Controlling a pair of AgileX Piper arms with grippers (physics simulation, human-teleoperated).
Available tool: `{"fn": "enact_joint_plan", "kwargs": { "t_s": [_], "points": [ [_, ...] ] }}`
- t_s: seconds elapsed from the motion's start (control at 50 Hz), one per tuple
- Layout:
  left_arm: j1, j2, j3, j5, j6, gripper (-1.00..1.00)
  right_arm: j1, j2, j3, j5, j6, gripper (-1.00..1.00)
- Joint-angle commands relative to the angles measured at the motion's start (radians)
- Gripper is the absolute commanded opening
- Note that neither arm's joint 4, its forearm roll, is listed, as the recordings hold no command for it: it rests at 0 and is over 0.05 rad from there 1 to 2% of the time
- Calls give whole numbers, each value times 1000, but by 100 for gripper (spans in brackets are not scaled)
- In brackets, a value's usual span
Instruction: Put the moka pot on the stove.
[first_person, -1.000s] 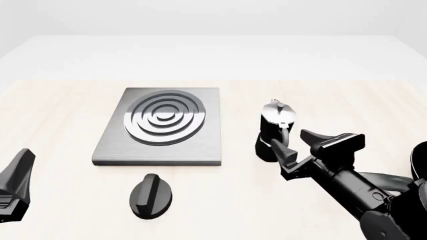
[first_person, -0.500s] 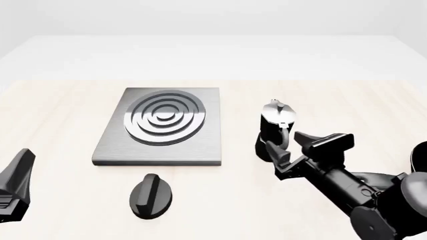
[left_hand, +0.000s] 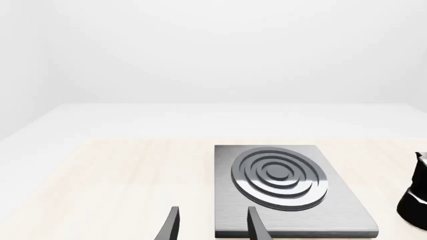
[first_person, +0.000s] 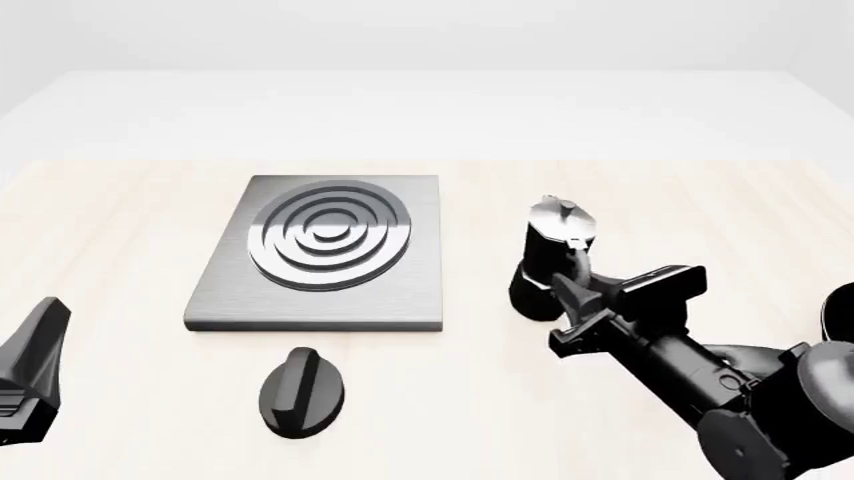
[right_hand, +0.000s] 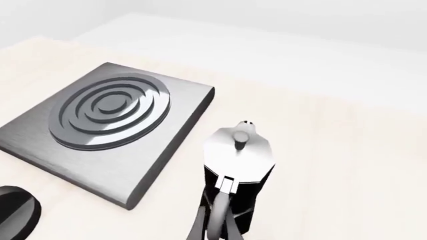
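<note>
The moka pot (first_person: 547, 258), black with a shiny silver lid, stands on the table right of the stove (first_person: 320, 250), apart from it. My right gripper (first_person: 582, 285) is shut on the pot's curved handle from the near side. In the right wrist view the handle (right_hand: 217, 212) sits pinched between the two fingers (right_hand: 198, 226), with the pot (right_hand: 238, 165) just ahead and the stove (right_hand: 107, 112) to its left. My left gripper (first_person: 38, 345) waits open at the near left, empty. Its wrist view shows the fingertips (left_hand: 173, 224) apart, the stove (left_hand: 287, 192) and the pot (left_hand: 415, 200) at the frame's edge.
A black oval knob (first_person: 302, 392) lies on the table just in front of the stove's near edge, also seen as the knob (right_hand: 13, 217) in the right wrist view. The light wooden table (first_person: 120, 230) ends at a white back wall.
My right gripper has pushed forward and shut its fingers on the pot's handle. The pot has shifted and tipped slightly to the right. The left arm has not moved.
</note>
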Motion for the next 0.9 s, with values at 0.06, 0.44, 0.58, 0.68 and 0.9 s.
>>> {"fn": "enact_joint_plan", "kwargs": {
  "t_s": [0.06, 0.44, 0.58, 0.68, 0.9],
  "points": [
    [0, 0, 0, 0, 0, 100, 1, -74, 37, 1, -21, -100],
    [0, 0, 0, 0, 0, 100, 11, -185, 66, 21, -90, -100],
    [0, 0, 0, 0, 0, 100, 15, -235, 63, 54, -91, -100],
    [0, 0, 0, 0, 0, 100, 16, -299, 55, 108, -87, -100],
    [0, 0, 0, 0, 0, 100, 24, -402, 40, 202, -77, -100]
  ]
}}
